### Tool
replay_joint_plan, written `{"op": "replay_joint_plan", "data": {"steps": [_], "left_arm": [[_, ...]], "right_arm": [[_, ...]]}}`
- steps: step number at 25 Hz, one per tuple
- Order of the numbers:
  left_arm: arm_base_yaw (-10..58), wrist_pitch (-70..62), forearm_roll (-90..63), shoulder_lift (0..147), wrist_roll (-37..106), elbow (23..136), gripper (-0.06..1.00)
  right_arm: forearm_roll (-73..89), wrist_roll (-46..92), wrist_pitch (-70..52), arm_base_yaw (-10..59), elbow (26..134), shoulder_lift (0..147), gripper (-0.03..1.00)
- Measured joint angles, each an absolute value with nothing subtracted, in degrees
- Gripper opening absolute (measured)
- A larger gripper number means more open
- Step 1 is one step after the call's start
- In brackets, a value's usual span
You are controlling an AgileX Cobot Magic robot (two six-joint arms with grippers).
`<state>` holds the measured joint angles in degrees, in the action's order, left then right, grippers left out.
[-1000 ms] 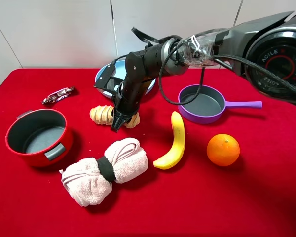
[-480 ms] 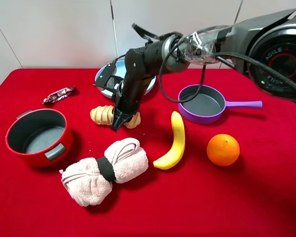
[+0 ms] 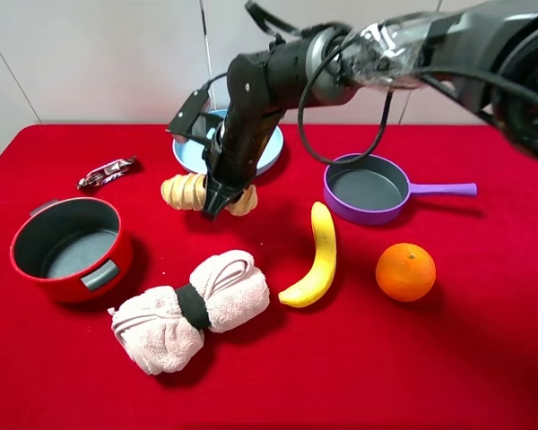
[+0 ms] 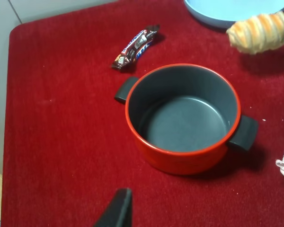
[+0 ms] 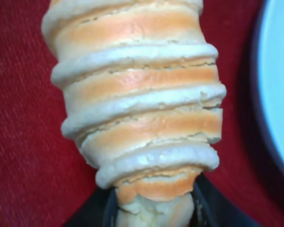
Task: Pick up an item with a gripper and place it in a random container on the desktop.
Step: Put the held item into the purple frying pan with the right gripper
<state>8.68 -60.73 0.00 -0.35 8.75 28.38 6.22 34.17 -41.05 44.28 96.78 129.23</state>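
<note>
Exterior high view: what fills it, biggest first?

— The desktop (image 3: 448,358), all red cloth. Over it the right arm (image 3: 278,81) reaches across to the left half. Then the pink towel (image 3: 188,309), the red pot (image 3: 67,246), the blue plate (image 3: 271,150) and the purple pan (image 3: 341,208), which has nothing in it.

And the bread roll?

— The bread roll (image 3: 184,191) sits crosswise in the right gripper (image 3: 217,202), in front of the plate and well apart from the pan. The jaws are pinched on its middle, so one end pokes out to each side. In the left wrist view its shadow falls on the cloth apart from it.

The right wrist view?

— The roll's ridged length juts out from between the two dark jaws, which are clamped on it.

The left gripper?

— Near the pot, the left gripper (image 4: 117,213) shows only one dark finger; spread or pressed together, I can't tell.
</note>
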Motion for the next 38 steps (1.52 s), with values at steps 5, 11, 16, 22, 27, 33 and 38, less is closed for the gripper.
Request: {"op": "replay_joint_plan", "data": {"steps": [5,11,16,22,27,33,38], "left_arm": [[8.68,-60.73,0.0,-0.35,8.75,28.38,0.99],[8.68,-60.73,0.0,-0.35,8.75,28.38,0.99],[8.68,-60.73,0.0,-0.35,8.75,28.38,0.99],[8.68,-60.73,0.0,-0.35,8.75,28.38,0.99],[8.68,-60.73,0.0,-0.35,8.75,28.38,0.99],[8.68,-60.73,0.0,-0.35,8.75,28.38,0.99],[8.68,-60.73,0.0,-0.35,8.75,28.38,0.99]], "right_arm": [[4.91,32.51,-43.74,43.84,96.78,126.69,0.21],[3.97,31.32,-47.87,41.89,96.78,123.74,0.18],[3.31,30.31,-51.73,38.85,96.78,122.74,0.18],[3.15,28.69,-54.6,34.45,96.78,121.32,0.17],[1.64,26.95,-56.42,31.1,96.78,120.84,0.17],[0.0,25.09,-59.63,27.41,96.78,120.84,0.17],[-1.3,22.86,-61.64,24.95,96.72,120.59,0.17]]}}
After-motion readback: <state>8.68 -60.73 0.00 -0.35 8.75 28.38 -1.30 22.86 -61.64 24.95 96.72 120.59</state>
